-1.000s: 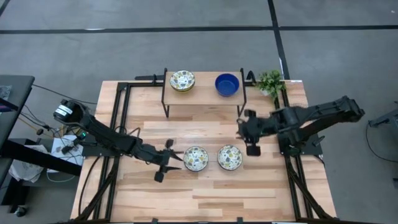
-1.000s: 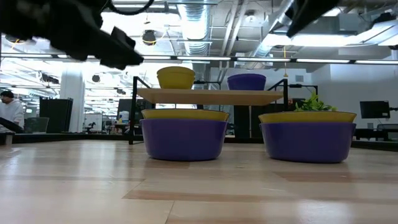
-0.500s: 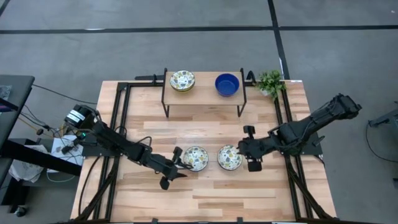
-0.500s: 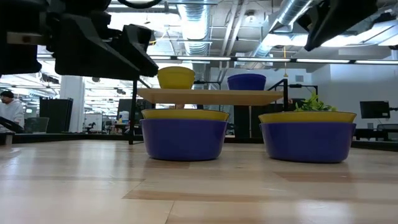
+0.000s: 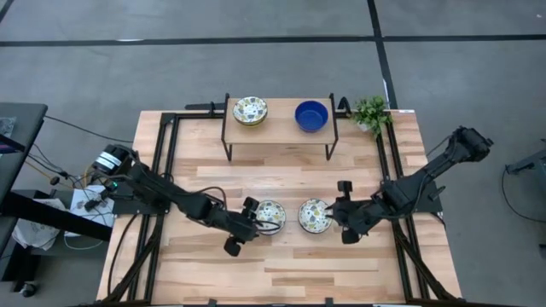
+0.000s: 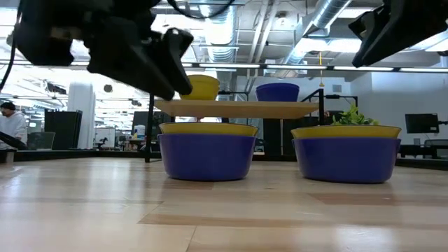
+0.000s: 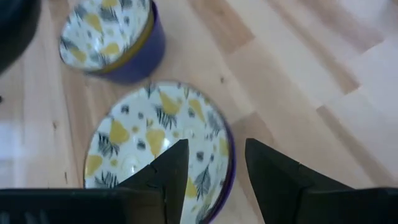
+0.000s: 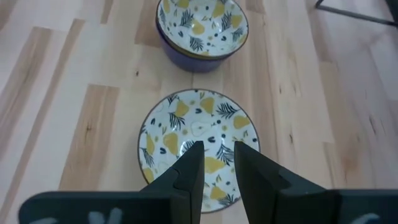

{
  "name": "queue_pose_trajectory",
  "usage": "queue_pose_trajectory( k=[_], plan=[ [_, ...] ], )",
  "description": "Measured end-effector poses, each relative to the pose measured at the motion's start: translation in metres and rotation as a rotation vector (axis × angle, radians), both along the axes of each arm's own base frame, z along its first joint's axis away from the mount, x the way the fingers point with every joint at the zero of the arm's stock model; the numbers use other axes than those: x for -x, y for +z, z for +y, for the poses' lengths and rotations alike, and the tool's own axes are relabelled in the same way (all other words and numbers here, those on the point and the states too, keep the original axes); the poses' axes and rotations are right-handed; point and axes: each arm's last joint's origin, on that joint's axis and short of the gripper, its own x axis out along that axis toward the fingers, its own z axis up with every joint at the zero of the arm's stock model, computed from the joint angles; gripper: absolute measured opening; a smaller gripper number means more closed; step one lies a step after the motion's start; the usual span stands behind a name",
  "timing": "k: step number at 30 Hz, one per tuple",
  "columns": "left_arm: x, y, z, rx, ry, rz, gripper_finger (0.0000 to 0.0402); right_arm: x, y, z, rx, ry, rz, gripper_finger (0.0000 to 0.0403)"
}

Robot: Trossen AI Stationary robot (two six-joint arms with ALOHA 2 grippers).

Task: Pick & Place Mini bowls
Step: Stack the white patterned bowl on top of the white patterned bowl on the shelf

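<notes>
Two patterned mini bowls stand side by side on the table: the left one [image 5: 269,217] [image 7: 155,149] and the right one [image 5: 315,216] [image 8: 198,146]. They show yellow outsides in the low view [image 6: 206,150] [image 6: 345,150], each nested in a purple bowl. A third patterned bowl [image 5: 250,110] and a blue bowl [image 5: 311,116] sit on the raised shelf. My left gripper [image 5: 248,222] [image 7: 214,158] is open above the left bowl's left rim, one finger over the inside and one outside. My right gripper [image 5: 341,219] [image 8: 217,158] hovers open, with a narrow gap, over the right bowl's right side.
The wooden shelf on black wire legs [image 5: 279,130] stands toward the far edge. A small potted plant [image 5: 371,112] is at the far right corner. Black rails [image 5: 164,170] run along both table sides. Bare wood [image 5: 281,264] lies near the front edge.
My left gripper has moved right and down toward the left table bowl, ending over its rim. My right gripper has moved toward the near edge and down, from beside the shelf to the right table bowl. The bowls have stayed in place.
</notes>
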Motion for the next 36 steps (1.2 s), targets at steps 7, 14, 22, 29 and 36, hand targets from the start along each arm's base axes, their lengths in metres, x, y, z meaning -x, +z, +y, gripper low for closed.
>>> queue_pose_trajectory(
  k=[7,14,22,29,36],
  plan=[
    [-0.007,-0.014,0.005,-0.024,0.007,0.072,0.0158,0.002,-0.010,0.004,-0.004,0.008,-0.040,0.0079],
    [-0.007,-0.012,0.005,-0.037,-0.006,0.062,0.0158,0.001,-0.010,0.004,-0.015,-0.019,-0.053,0.0079],
    [-0.006,-0.012,0.005,-0.046,-0.009,0.068,0.0143,0.001,-0.010,0.004,-0.032,-0.036,-0.055,0.0079],
    [-0.006,-0.016,0.005,-0.053,-0.012,0.087,0.0102,0.001,-0.009,0.004,-0.033,-0.037,-0.055,0.0079],
    [-0.005,-0.017,0.006,-0.057,-0.012,0.097,0.0072,0.001,-0.009,0.004,-0.033,-0.037,-0.055,0.0079]
  ],
)
